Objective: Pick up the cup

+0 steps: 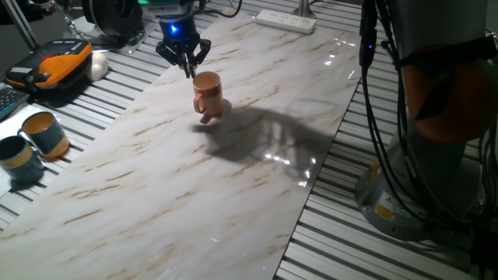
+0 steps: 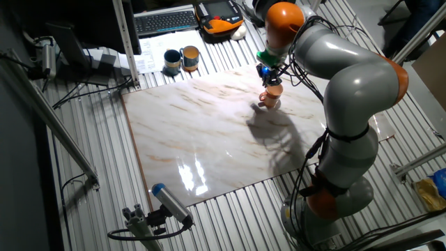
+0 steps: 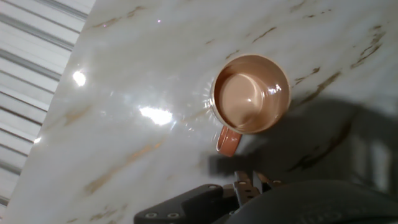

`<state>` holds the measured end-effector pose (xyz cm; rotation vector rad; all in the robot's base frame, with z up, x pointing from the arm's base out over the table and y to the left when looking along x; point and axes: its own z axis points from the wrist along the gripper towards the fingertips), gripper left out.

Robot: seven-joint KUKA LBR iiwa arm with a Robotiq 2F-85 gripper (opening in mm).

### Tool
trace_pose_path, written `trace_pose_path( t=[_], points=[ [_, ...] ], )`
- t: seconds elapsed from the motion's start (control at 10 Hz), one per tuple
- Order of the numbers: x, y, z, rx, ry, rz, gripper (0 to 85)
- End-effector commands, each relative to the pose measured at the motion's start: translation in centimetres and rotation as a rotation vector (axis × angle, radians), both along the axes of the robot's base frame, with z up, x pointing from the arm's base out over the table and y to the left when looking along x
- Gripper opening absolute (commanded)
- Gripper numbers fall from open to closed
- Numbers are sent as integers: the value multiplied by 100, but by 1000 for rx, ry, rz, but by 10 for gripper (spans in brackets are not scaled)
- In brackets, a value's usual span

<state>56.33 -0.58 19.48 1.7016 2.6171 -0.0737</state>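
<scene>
Right now the pincer [image 1: 189,68] hangs just above the cup's [image 1: 208,94] rim, fingers drawn narrow together, gripping nothing, cup upright on the counter [image 1: 233,179].

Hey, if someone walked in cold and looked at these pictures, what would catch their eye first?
Probably the small orange cup standing upright, alone on the pale marble table, with the gripper poised just above its rim. Next, the bulky grey and orange arm arching over the table's far side and casting a dark shadow beside the cup. Off the marble, at the edge, two teal mugs sit together on the slatted surface.
</scene>
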Motion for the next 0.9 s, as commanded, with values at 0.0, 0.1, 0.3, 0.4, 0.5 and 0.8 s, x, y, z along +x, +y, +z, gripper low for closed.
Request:
trace_pose_path(
  t=[0.0,0.1,0.3,0.4,0.5,0.8],
  points=[
    [2,5,-29,-2,-1,-2,170],
    [3,9,-66,-10,0,-4,170],
    [1,9,-102,-14,0,-12,170],
    [1,10,-102,-12,-1,-12,340],
    [0,12,-105,-15,-2,-16,340],
    [-6,38,-143,-17,-4,-56,340]
  ],
)
